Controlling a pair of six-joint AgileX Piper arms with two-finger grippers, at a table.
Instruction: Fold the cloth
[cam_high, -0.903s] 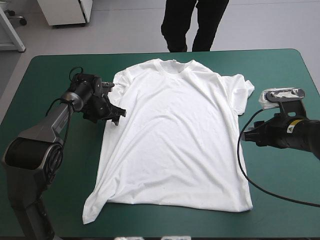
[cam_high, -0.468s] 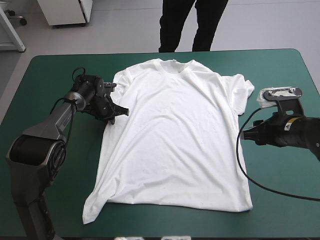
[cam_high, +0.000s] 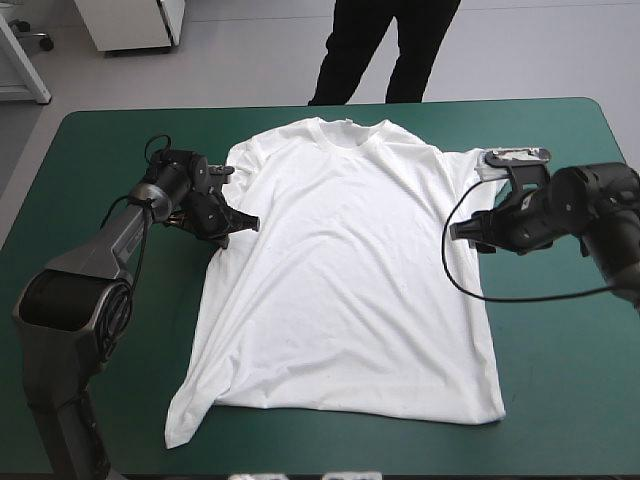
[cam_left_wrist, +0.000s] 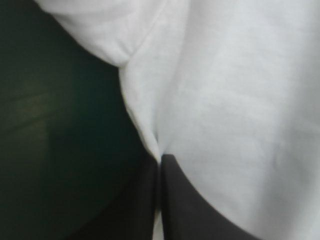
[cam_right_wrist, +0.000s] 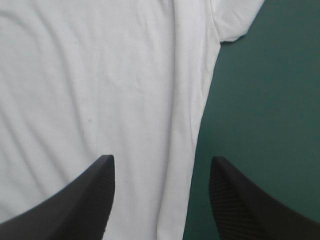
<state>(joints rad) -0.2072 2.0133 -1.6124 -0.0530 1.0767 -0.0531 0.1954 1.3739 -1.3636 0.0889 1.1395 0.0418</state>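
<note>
Teal-green cover (cam_high: 570, 380) holds T-shirt (cam_high: 350, 270) spread flat. Left gripper (cam_left_wrist: 160, 159) pinches its side edge; right gripper (cam_right_wrist: 161, 160) open astride opposite edge. Risk: right closes shallow, hem slips, fold skews.

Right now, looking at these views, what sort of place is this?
Probably a robotics test bench: a table with a teal-green cover, a white short-sleeved T-shirt spread flat on it, and two black-fingered arms, the left gripper shut on one side edge, the right gripper open over the other.
</note>
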